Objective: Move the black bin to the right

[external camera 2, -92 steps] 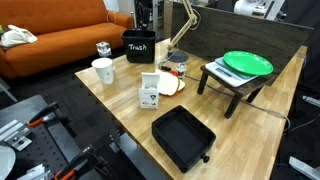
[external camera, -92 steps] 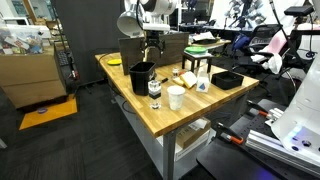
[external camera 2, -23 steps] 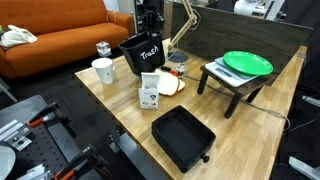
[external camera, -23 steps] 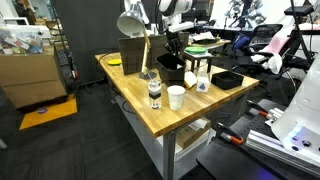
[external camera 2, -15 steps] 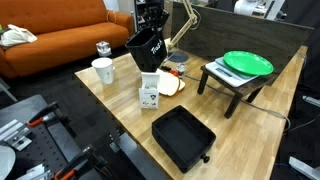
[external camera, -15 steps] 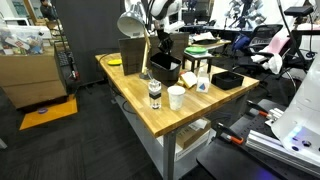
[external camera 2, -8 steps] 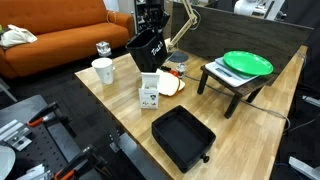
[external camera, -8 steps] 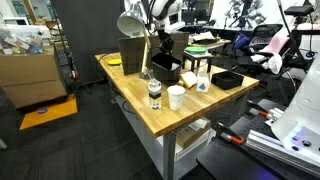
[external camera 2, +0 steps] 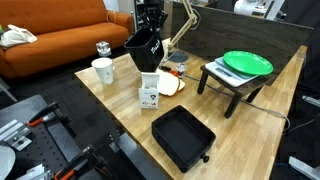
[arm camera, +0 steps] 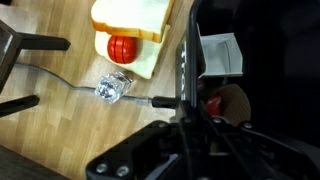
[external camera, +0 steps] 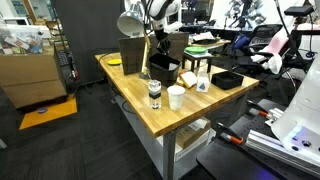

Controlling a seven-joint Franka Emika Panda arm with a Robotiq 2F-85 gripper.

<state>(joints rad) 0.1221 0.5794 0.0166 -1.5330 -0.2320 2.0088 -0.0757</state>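
The black bin (external camera 2: 145, 50) hangs tilted above the wooden table (external camera 2: 120, 115), near its far edge, and it also shows in an exterior view (external camera: 165, 68). My gripper (external camera 2: 150, 27) is shut on the bin's rim from above. In the wrist view the bin's dark wall (arm camera: 262, 60) fills the right side, with a white scrap and something red inside it. The gripper (arm camera: 185, 128) clamps the rim at the bottom of that view.
A white cup (external camera 2: 103, 70), a small white carton (external camera 2: 149, 92), slices of bread (external camera 2: 170, 84) and a flat black tray (external camera 2: 183, 137) lie on the table. A green plate (external camera 2: 247, 63) rests on a low stand. A dark brown panel (external camera: 132, 50) stands behind the bin.
Several seconds ago the bin stood upright on the table; now it is lifted and tilted in my grip. Over the last second it has hardly moved.
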